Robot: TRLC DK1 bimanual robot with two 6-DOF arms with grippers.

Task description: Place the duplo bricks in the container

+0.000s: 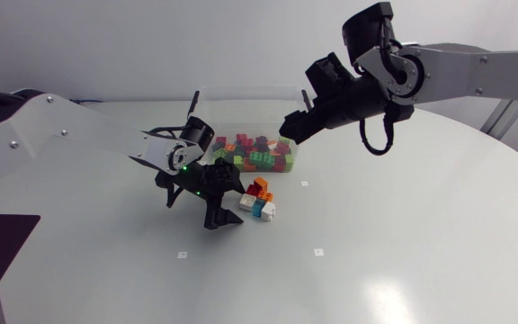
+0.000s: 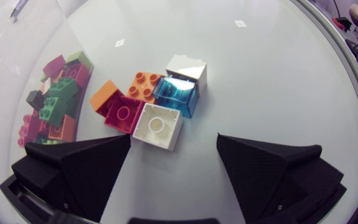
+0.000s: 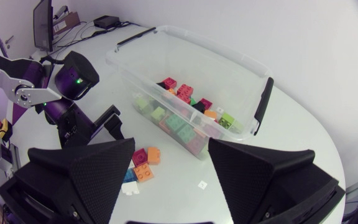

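Centre frame on the white worktop (image 1: 403, 234), a small heap of loose bricks (image 1: 259, 200) lies just ahead of the left fingers (image 2: 86, 168), which are spread wide and hold nothing. Higher up, the right fingers (image 3: 86, 174) hang open and empty in front of the clear container (image 3: 191, 42), which is part-filled with bricks.

Bright, even light from above fills every view. The white worktop (image 1: 403, 234) carries a broad, soft sheen ahead of the left claw (image 2: 174, 140). Shadows under that claw and beside the bricks (image 2: 157, 102) are faint and diffuse. In both wrist views the worktop's edge bows strongly. The right claw (image 3: 171, 143) shows as flat matte black.
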